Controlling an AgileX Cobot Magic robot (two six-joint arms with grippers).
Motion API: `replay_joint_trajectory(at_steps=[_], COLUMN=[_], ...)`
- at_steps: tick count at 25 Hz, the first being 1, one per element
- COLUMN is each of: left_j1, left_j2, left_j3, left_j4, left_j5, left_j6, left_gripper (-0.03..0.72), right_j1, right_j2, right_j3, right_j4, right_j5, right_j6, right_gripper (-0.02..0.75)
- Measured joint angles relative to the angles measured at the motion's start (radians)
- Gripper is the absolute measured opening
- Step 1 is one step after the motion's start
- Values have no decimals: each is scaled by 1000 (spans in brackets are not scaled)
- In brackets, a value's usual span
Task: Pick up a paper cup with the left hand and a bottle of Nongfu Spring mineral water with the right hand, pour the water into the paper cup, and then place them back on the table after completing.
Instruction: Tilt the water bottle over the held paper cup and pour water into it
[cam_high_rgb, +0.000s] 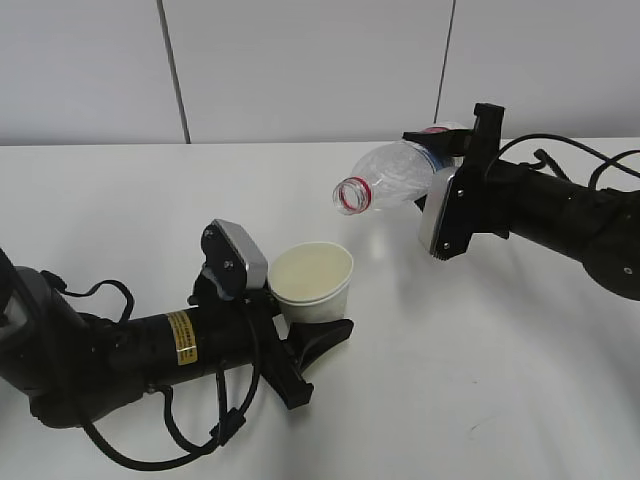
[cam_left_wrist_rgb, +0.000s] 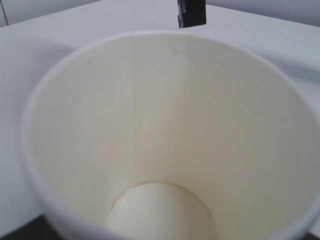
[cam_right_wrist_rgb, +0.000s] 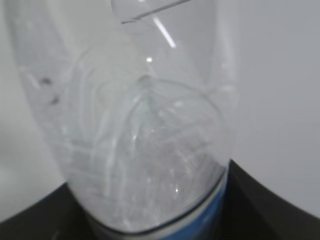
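Observation:
The white paper cup (cam_high_rgb: 313, 282) stands upright just above the white table (cam_high_rgb: 480, 380), held in my left gripper (cam_high_rgb: 305, 325), the arm with the yellow sticker. Its pale inside fills the left wrist view (cam_left_wrist_rgb: 170, 135). My right gripper (cam_high_rgb: 450, 165) is shut on the clear water bottle (cam_high_rgb: 395, 176), which is tipped nearly level, its uncapped red-ringed mouth (cam_high_rgb: 351, 195) pointing left and slightly down, above and right of the cup. The bottle fills the right wrist view (cam_right_wrist_rgb: 135, 135); I cannot make out any water in it. No stream shows.
A white panelled wall (cam_high_rgb: 300, 70) stands behind the table. Black cables (cam_high_rgb: 200, 420) loop under the left arm near the front edge. A black finger tip (cam_left_wrist_rgb: 191, 12) shows beyond the cup's rim.

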Motion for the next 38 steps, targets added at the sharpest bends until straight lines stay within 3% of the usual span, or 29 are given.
replay_joint_trajectory(at_steps=[38], left_j1=[0], left_j2=[0], left_j3=[0], left_j4=[2], left_j5=[0], left_j6=[0], left_gripper=[384], right_j1=[0], right_j2=[0], right_j3=[-6], right_j4=[22], right_j5=[-51], right_j6=[-204], right_gripper=[421])
